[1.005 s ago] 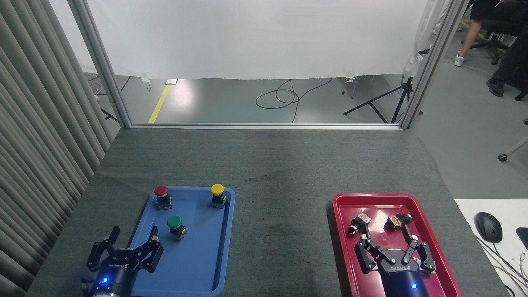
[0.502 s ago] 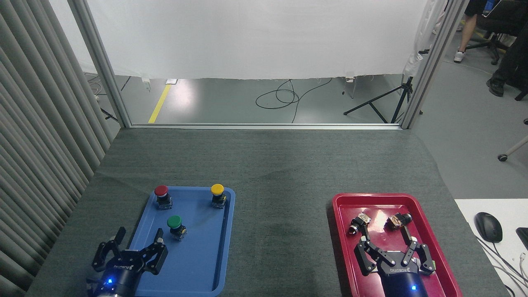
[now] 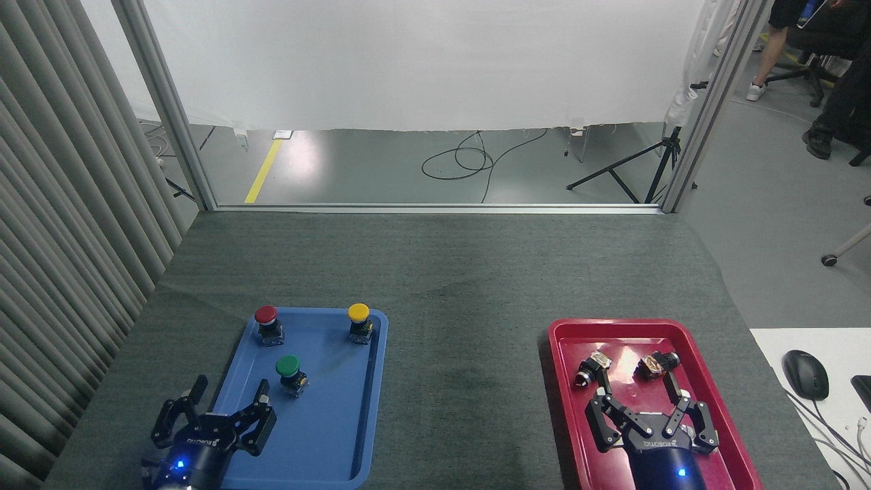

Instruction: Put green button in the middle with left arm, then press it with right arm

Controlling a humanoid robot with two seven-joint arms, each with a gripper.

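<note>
The green button (image 3: 290, 371) stands upright in the blue tray (image 3: 340, 422), a bit left of the tray's centre. My left gripper (image 3: 230, 388) is open at the tray's near left rim, its fingertips a short way left of and nearer than the button, holding nothing. My right gripper (image 3: 640, 389) is open over the red tray (image 3: 708, 388), fingers spread, nothing between them. The middle (image 3: 466, 340), bare dark grey-green felt, lies between the two trays.
A red button (image 3: 267, 322) and a yellow button (image 3: 358, 321) stand at the blue tray's far side. Two small metal-and-black parts (image 3: 589, 369) (image 3: 656, 364) lie in the red tray. A mouse (image 3: 805, 373) sits on a white desk at right.
My left gripper has shifted slightly right and a little down toward the green button, mostly in the first half second. The right gripper barely moved. The buttons stayed put.
</note>
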